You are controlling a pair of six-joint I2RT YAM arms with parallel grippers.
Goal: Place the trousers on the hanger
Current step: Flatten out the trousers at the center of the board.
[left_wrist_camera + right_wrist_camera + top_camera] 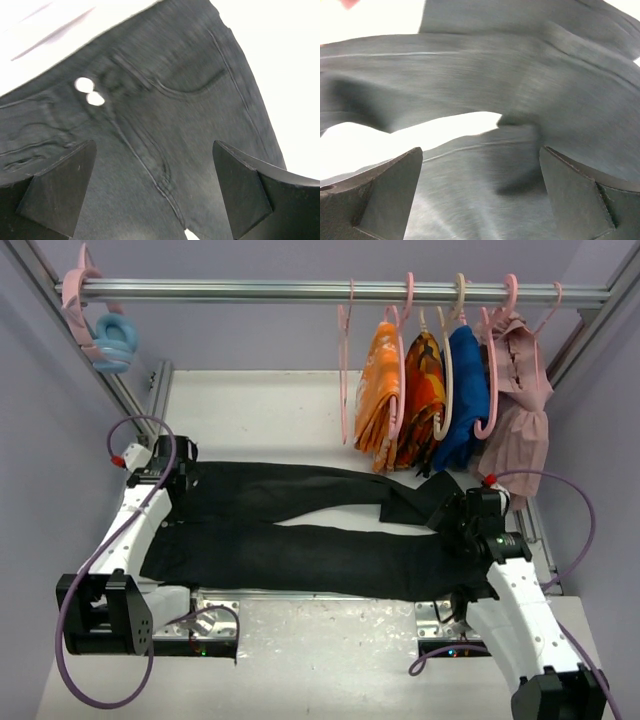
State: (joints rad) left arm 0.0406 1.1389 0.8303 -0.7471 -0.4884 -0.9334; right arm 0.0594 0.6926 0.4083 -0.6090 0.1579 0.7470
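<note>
The black trousers (pixel 300 550) lie flat across the table, waist at the left and both legs running right. An empty pale pink hanger (pixel 343 390) hangs from the rail behind them. My left gripper (pixel 176 478) is open just above the waist; the left wrist view shows its gripper (pixel 160 200) spread over the pocket and fly seams of the trousers (pixel 190 125). My right gripper (pixel 458 515) is open over the leg ends; the right wrist view shows its gripper (pixel 480 195) spread above the trousers' legs (pixel 485 85), where they part. Neither holds anything.
A metal rail (pixel 250 290) spans the back. At its left hang a pink hook and a pale blue ring hook (pixel 112 340). At its right hang orange patterned cloths (pixel 382 400), a blue garment (pixel 463 395) and a pink garment (pixel 518 415) on hangers.
</note>
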